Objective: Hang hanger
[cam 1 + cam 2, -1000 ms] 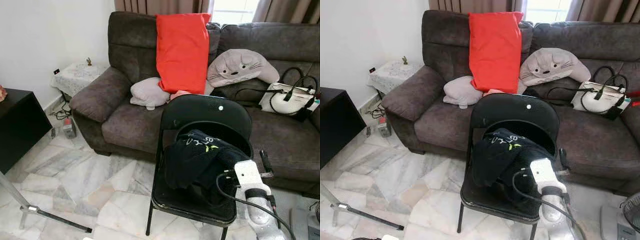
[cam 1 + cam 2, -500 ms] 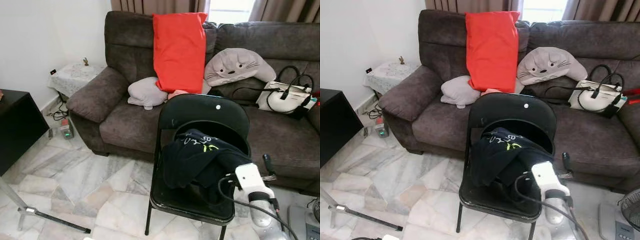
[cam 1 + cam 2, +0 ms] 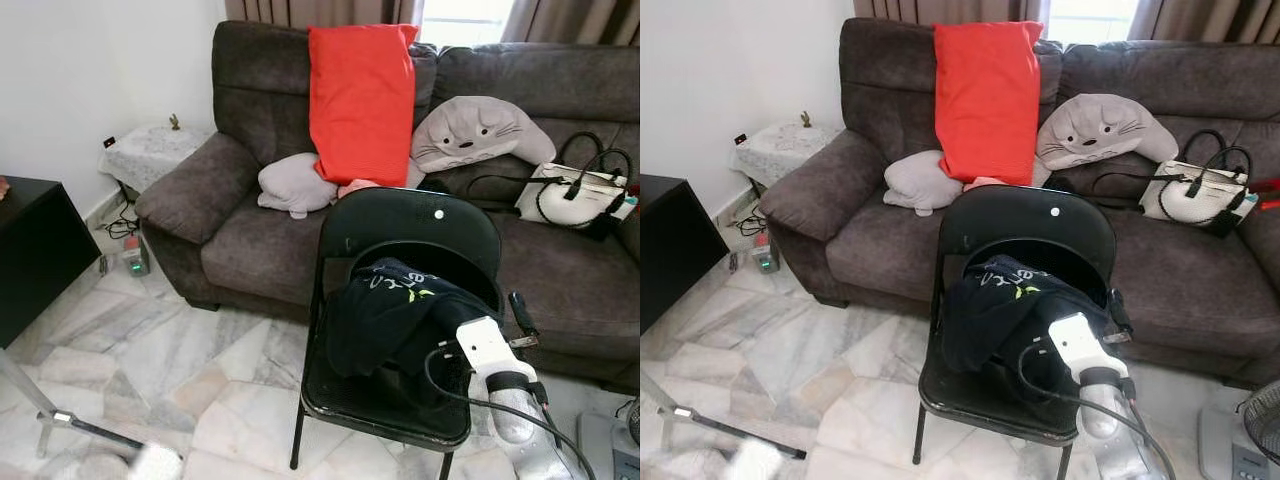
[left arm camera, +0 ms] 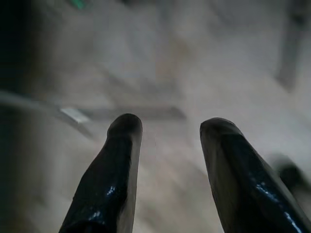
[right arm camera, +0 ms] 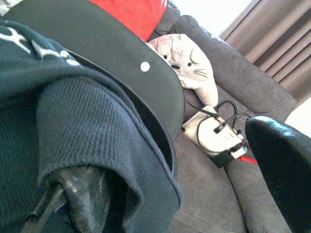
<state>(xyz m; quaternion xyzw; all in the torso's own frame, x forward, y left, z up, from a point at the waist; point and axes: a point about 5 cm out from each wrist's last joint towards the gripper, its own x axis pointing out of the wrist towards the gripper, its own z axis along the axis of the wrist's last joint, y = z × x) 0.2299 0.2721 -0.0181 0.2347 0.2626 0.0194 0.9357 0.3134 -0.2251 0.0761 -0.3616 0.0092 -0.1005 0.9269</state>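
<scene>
**Right gripper at garment on chair, left gripper over floor**

Right gripper [image 3: 485, 318] at the right edge of the black chair [image 3: 410, 225] seat, against the dark garment [image 3: 390, 310] heaped there. Jaws spread wide: one finger [image 5: 82, 199] tucked under a ribbed fold of the garment, the other finger [image 5: 279, 160] well apart from it, out in free air on the sofa side. No pinch on anything visible. Black cable looping off the silver wrist, down past the seat edge.

Hanger: hidden, cannot be told apart from the garment heap (white and yellow lettering on the cloth, nothing more to read). Garment draped over the seat and partly in the round black tub standing on it.

Left gripper [image 4: 165, 131] low over the marble floor [image 3: 180, 360], jaws spread, nothing between them (wrist view heavily blurred).

Behind the chair: dark brown sofa [image 3: 250, 240] with an upright red cushion [image 3: 362, 100], a grey plush [image 3: 480, 130] leaning beside it, and a white bag [image 3: 575, 195] with black straps on the right seat.
</scene>
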